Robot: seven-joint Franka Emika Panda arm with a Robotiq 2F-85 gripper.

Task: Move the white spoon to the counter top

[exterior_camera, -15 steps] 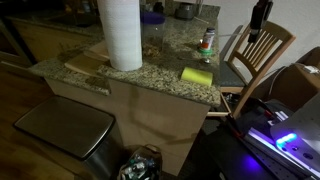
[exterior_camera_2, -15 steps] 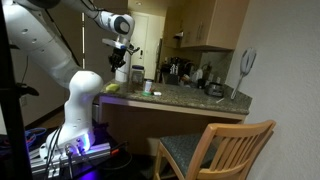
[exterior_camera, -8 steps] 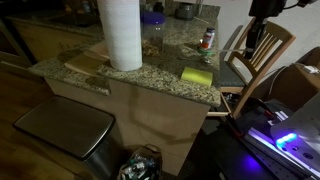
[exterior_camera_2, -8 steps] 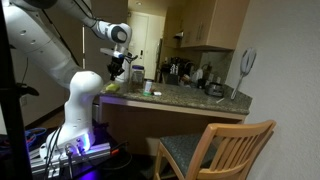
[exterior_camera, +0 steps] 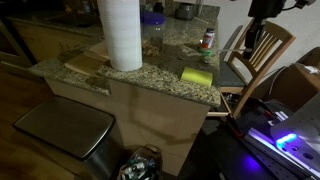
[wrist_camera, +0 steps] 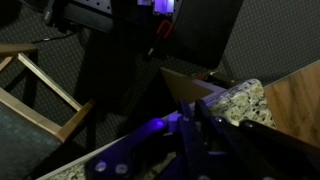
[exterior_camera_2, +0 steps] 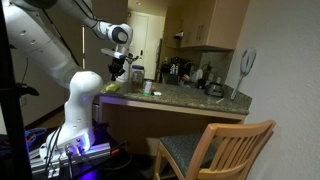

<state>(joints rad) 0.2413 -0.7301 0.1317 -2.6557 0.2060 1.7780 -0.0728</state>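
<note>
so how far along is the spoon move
Done: the white spoon is picked up; it isn't on the counter top yet. In hand: the arm holds its jaws raised near the end with the yellow sponge; they hold the white spoon. Left: setting the spoon on the granite.

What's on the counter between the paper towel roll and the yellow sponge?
Nothing: in an exterior view, only bare speckled counter top shows between the paper towel roll and the yellow sponge.

Granite counter top (exterior_camera: 155, 72) — wooden board (exterior_camera: 85, 63), yellow sponge (exterior_camera: 196, 75), small bottle (exterior_camera: 207, 42)
</note>
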